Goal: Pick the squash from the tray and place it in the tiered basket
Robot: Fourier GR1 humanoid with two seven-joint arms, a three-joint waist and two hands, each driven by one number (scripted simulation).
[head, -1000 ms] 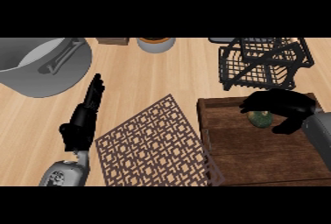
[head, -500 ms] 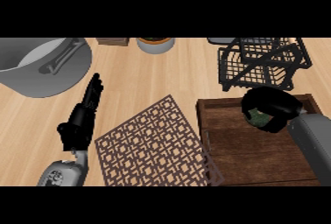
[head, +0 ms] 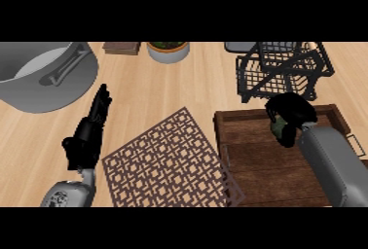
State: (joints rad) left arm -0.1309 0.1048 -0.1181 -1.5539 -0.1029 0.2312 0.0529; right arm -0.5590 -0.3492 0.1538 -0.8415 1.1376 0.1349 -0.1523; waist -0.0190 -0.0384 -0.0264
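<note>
Head view: the left hand [head: 87, 132] rests at the left with straight fingers, beside the mat [head: 169, 158]. The right hand [head: 291, 114] curls round the squash [head: 278, 126], above the tray's [head: 248, 151] far edge, near the basket [head: 284, 70].

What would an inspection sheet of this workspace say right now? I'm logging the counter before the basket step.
Surface: light wooden counter, a brown patterned mat lying on it.
Job's things: dark wooden tray at the right; green squash held above its far end; black wire tiered basket just beyond the tray.
Clutter: large grey pot at far left, potted plant and a small brown block along the far edge.
Hands: right hand curled round the squash; left hand open, resting at the left.
Cables: nothing seen.
Surroundings: nothing seen beyond the counter.
</note>
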